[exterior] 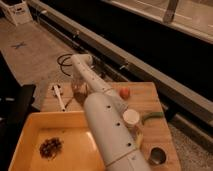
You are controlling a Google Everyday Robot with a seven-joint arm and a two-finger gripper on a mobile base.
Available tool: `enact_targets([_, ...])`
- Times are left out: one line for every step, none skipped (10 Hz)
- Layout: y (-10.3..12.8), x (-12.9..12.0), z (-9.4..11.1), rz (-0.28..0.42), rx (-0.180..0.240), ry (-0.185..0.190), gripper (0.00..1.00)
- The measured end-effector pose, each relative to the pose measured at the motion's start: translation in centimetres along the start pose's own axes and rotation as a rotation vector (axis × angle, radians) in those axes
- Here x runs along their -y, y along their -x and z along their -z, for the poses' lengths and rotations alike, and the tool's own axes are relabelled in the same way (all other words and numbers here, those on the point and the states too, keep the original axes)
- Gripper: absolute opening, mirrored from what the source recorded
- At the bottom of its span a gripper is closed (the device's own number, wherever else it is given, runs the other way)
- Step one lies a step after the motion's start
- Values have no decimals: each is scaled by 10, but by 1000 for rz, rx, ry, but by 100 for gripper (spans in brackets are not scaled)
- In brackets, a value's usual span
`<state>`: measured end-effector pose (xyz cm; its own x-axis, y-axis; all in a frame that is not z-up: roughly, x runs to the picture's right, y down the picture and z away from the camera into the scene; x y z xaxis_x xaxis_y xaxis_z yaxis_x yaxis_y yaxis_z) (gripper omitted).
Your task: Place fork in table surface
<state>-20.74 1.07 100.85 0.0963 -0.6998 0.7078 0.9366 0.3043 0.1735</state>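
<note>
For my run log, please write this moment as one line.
gripper: shut | place: low over table, far end | fork: not seen

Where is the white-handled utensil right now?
The white-handled utensil lies far left on the wooden table, beyond the yellow tray, just left of the end effector.

White tubular arm (pixel 107 125), dark holes along casing, end effector (pixel 79 93) over far table surface (pixel 146 98)
</note>
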Motion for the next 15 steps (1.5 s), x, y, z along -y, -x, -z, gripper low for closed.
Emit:
enact_targets([0, 8, 5, 10, -20, -15, 6])
enact_targets([1, 12, 12, 13, -38, -23, 6])
enact_targets([2, 16, 23, 16, -60, -33, 6])
enact_targets([7, 29, 50, 30, -104, -49, 6])
enact_targets([11, 37, 65, 40, -131, -54, 6])
enact_targets([15, 45, 79, 46, -157, -62, 6])
enact_targets([22, 51, 98, 51, -201, -77, 6])
enact_targets([29, 52, 112, 50, -237, -99, 6])
enact_targets([36, 49, 128, 42, -281, -112, 6])
enact_targets([40, 43, 142, 30, -312, -115, 6])
enact_targets([44, 31, 155, 7, -341, -115, 6])
enact_targets([48, 15, 164, -23, -363, -111, 6])
enact_targets([50, -2, 169, -59, -384, -100, 6])
enact_targets([54, -18, 173, -103, -403, -85, 6])
enact_targets([56, -27, 173, -137, -409, -75, 6])
